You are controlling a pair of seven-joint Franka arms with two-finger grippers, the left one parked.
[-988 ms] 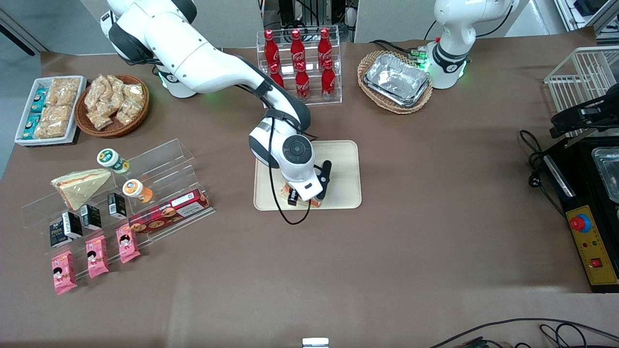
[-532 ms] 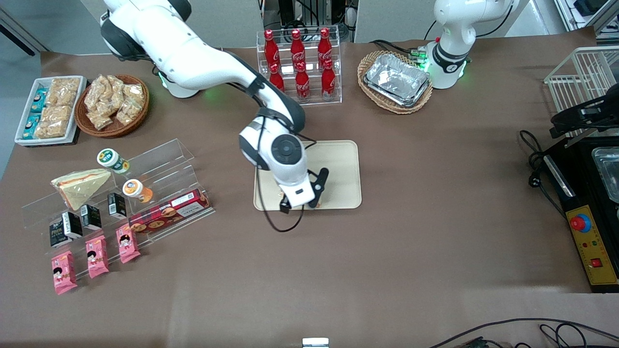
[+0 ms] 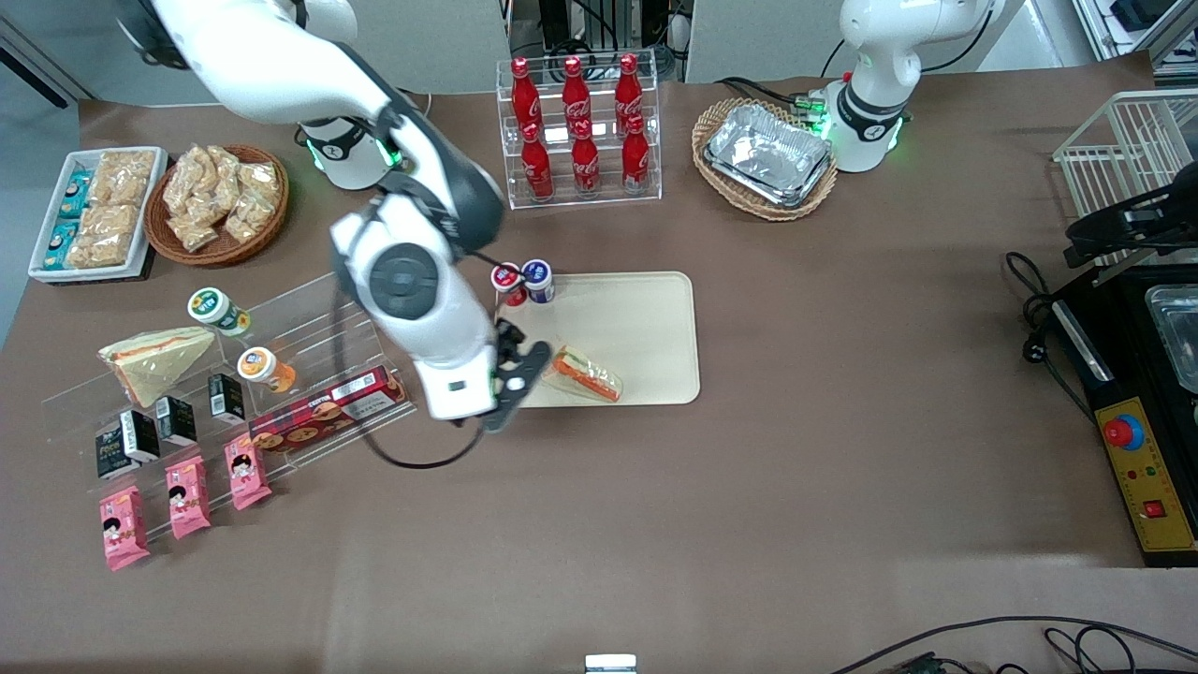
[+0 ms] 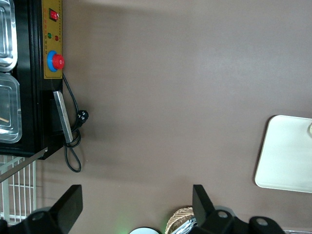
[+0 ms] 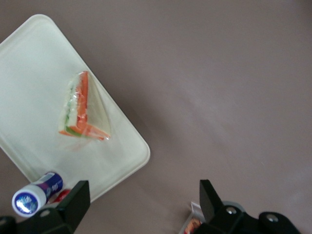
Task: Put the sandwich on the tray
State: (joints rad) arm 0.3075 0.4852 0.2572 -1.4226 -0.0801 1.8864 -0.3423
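I'm looking down at the brown table [image 3: 749,487], which fills nearly the whole front view. At the right edge of the frame sits the black control box [image 3: 1137,412] with its red button, and the white wire rack [image 3: 1118,154] above it. Across the top I have the clear stand of red cola bottles [image 3: 578,126] in the centre, the wicker basket of foil trays [image 3: 767,159] to its right, and at upper left the snack basket [image 3: 217,201] and the small white snack tray [image 3: 94,213]. The clear acrylic shelf [image 3: 234,374] with its cartons, jars and a paler sandwich wedge takes the left middle.

In the centre lies the tray [image 3: 646,318], flat on the table. The sandwich [image 3: 586,373] is lying on it, in its lower left part, orange filling edge facing the camera. Two small capped bottles [image 3: 523,280] stand at the tray's upper left corner.

My working right arm [image 3: 412,290] sweeps down from the upper left, gripper pointing almost straight down, ending just left of the tray. The gripper [image 3: 517,374] hangs there over the tray's lower left edge, well up and away from the sandwich and not touching it. In the right wrist view the fingers [image 5: 73,204] stand wide apart with nothing between them, the sandwich [image 5: 80,107] and tray [image 5: 34,63] well below.
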